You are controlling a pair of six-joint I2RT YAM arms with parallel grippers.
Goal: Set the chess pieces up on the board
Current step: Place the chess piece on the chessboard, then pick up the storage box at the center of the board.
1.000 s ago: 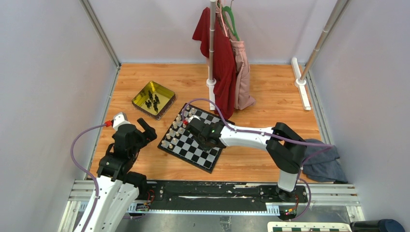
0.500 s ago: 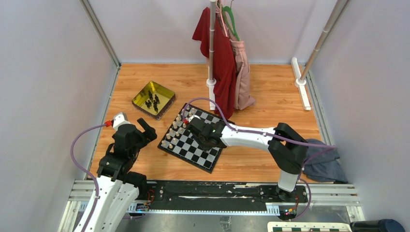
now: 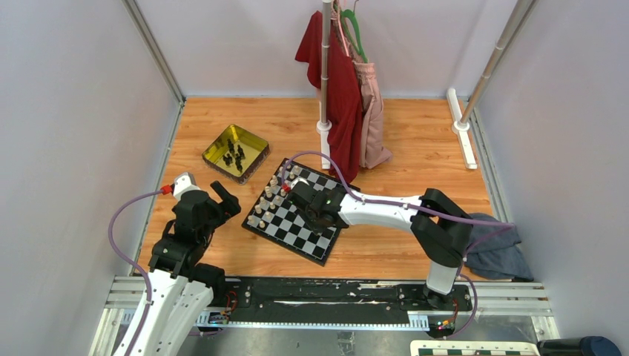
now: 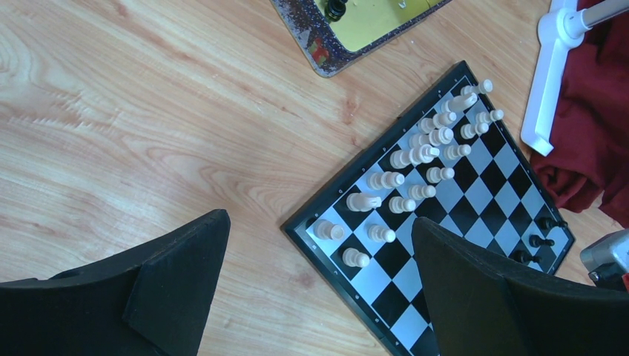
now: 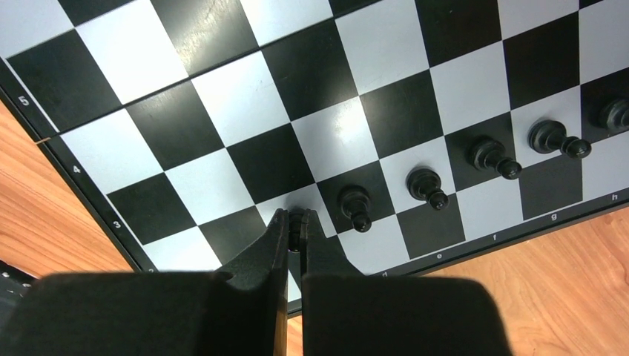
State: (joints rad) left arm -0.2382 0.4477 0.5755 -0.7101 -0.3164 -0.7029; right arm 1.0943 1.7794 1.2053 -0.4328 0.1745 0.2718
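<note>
Left tool point(image 3: 225, 199) hangs wide open over the counter point(image 3: 415, 141), unmoved since the earlier frames. Beyond it, the right tool point(image 5: 295, 215) is pinched narrow on one black piece point(image 5: 296, 226), low over a square in the second row from the board's edge. It has crept slightly toward that edge; whether the piece has touched down cannot be told. Five placed pieces point(image 5: 428, 185) stand in line just beside this tool, so this placement looks nearly ready for release. Past the white pieces point(image 4: 415, 148), far from the right tool, the tray point(image 3: 256, 148) holds several more black ones
</note>
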